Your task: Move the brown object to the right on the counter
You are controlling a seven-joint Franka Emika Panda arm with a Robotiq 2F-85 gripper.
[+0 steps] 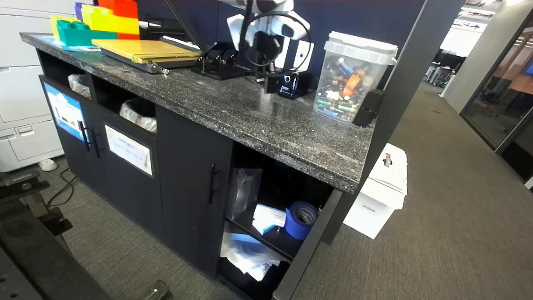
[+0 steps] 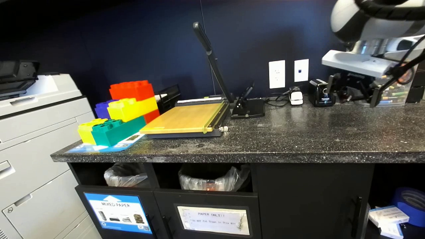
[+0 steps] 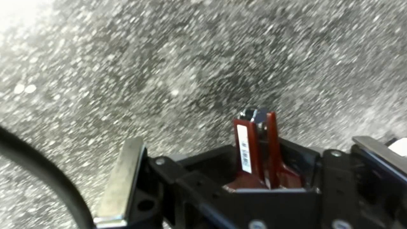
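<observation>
One brown object (image 3: 256,150), reddish in tone and with a white label (image 3: 244,149), is clamped in the gripper (image 3: 258,149), as the wrist view shows. It is held over the far part of the counter (image 2: 332,132); whether object and counter touch, I cannot tell. In both exterior views the gripper is close to a small black box (image 1: 288,86), and a clear container (image 1: 361,46) stands to the right. Farther left are a tan board (image 2: 186,116) and, near the left end, several coloured blocks (image 2: 132,109).

Counter (image 1: 283,129) free beside cutter (image 1: 141,48) — tub (image 1: 360,46) blocks back corner.
</observation>
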